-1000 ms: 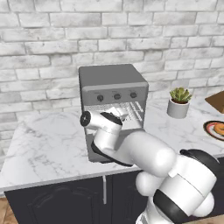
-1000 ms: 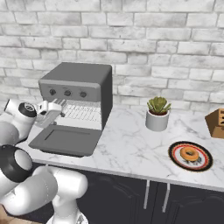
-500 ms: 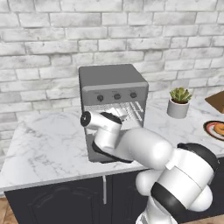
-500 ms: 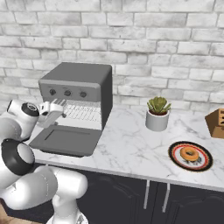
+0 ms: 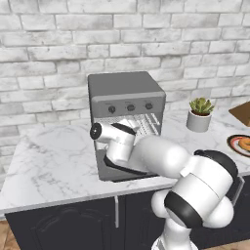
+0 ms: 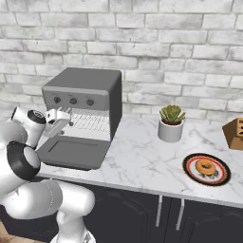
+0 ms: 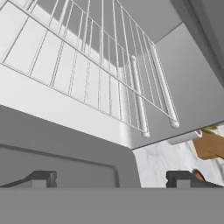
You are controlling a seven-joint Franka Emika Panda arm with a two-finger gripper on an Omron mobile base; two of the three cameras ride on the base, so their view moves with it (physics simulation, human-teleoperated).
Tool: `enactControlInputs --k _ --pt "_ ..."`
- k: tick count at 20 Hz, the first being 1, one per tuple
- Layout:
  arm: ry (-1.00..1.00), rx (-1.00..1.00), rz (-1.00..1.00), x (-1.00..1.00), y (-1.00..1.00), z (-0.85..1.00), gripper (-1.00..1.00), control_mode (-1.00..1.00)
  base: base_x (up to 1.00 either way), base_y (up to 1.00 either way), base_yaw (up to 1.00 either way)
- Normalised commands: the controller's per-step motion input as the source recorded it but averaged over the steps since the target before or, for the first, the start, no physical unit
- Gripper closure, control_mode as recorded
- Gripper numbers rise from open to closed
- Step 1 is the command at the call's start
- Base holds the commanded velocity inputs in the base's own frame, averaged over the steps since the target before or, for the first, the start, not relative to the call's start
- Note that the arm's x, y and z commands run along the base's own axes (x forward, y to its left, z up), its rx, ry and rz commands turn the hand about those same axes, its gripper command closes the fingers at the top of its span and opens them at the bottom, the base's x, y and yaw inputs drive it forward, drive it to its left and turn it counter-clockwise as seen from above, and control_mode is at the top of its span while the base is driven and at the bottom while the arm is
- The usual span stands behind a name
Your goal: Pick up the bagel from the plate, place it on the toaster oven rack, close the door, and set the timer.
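The bagel [image 6: 205, 167], an orange-brown ring, lies on the dark red-rimmed plate [image 6: 219, 176] at the right end of the counter, far from the arm; the plate [image 5: 233, 146] is also at the left base view's right edge. The toaster oven [image 6: 90, 80] stands with its door [image 6: 71, 153] folded down flat. My gripper [image 6: 68, 122] hovers at the oven mouth above the door, open and empty. In the hand view my gripper [image 7: 111, 179] faces the wire rack [image 7: 100, 65], with its fingertips [image 7: 41, 178] wide apart over the door [image 7: 57, 144].
Three knobs [image 6: 73, 100] line the oven's front panel. A potted succulent [image 6: 171, 124] stands between oven and plate, and a wooden knife block [image 6: 235, 134] is at the far right. A white brick wall backs the marble counter [image 6: 142, 159].
The hand has hardly moved at the oven mouth. The arm's elbow has shifted slightly behind it. The jaws stay open.
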Motion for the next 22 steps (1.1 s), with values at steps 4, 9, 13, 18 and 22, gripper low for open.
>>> enactControlInputs --k 4,9,13,18,22 --pt "-0.03 0.00 0.02 0.17 0.07 -0.05 -1.00 -1.00 0.00 0.00 0.00" --pt "-0.05 0.00 0.02 0.07 0.02 -0.13 -1.00 -1.00 0.00 0.00 0.00" --pt "-0.05 0.00 0.01 0.00 0.00 -0.21 -1.00 -1.00 0.00 0.00 0.00" --pt "-0.04 0.01 0.00 0.01 0.00 -0.10 -1.00 -1.00 0.00 0.00 0.00" --pt "-0.04 0.01 0.00 0.11 0.00 0.00 -1.00 -1.00 0.00 0.00 0.00"
